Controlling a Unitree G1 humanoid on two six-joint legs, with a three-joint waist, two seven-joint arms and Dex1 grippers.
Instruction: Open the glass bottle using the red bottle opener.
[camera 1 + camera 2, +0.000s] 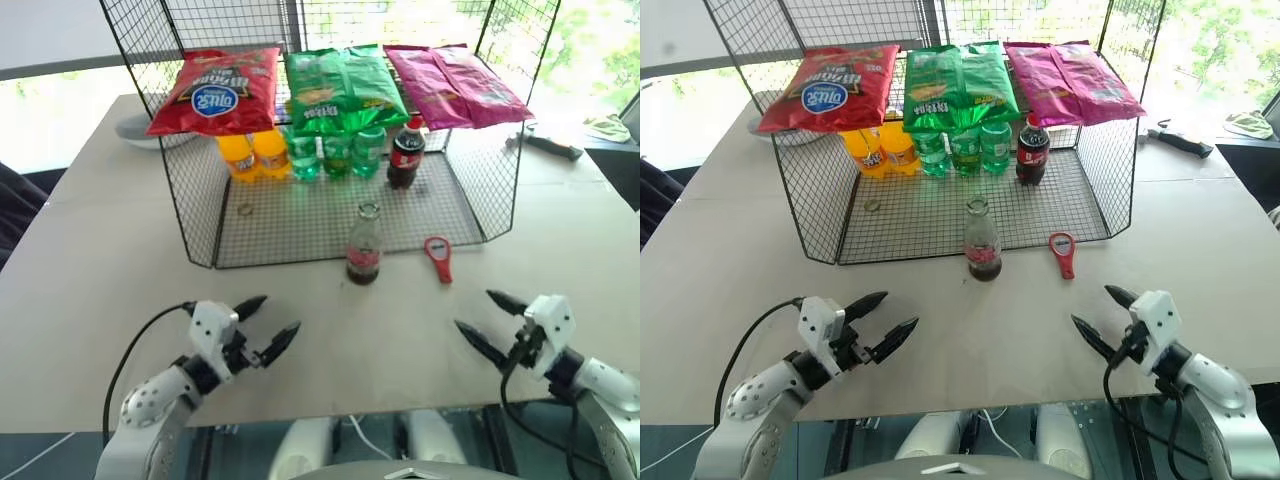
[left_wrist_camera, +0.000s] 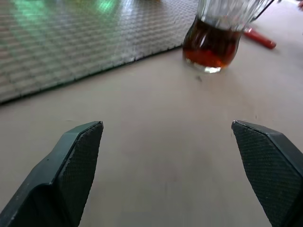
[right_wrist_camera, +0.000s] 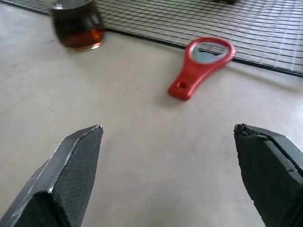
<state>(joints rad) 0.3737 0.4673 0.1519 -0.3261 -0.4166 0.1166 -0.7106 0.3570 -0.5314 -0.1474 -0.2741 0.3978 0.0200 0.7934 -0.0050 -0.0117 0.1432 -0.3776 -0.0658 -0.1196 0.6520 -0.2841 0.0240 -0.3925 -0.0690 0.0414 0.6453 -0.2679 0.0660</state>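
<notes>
Glass first: from the head views, the glass bottle (image 1: 363, 247) stands upright on the pale table (image 1: 90, 270), right at the front edge of the wire rack (image 1: 300, 225). Its lower half holds dark red drink. The red bottle opener (image 1: 438, 257) lies flat on the table just beside the bottle on the robot's right, its ring head touching the rack's front edge and its handle pointing toward the robot. Inside the rack, behind the bottle, stand orange bottles (image 1: 253, 155), green bottles (image 1: 335, 153) and a dark cola bottle (image 1: 405, 152), with three snack bags, red (image 1: 213, 90), green (image 1: 343, 88) and pink (image 1: 455, 85), resting on top. The left pincer (image 1: 260, 325) hangs over the table near the front edge, well apart from the bottle, fingers spread and empty. The right pincer (image 1: 490, 320) does the same on the other side, also spread wide and holding nothing.

From the left wrist, the left pincer's two black fingers (image 2: 71, 165) stand far apart over bare table, the bottle's base ahead of them by the rack floor.

From the right wrist, the right pincer's fingers (image 3: 71, 165) gape just as wide, with the opener lying ahead between them against the rack edge and the bottle's base off to one side.
</notes>
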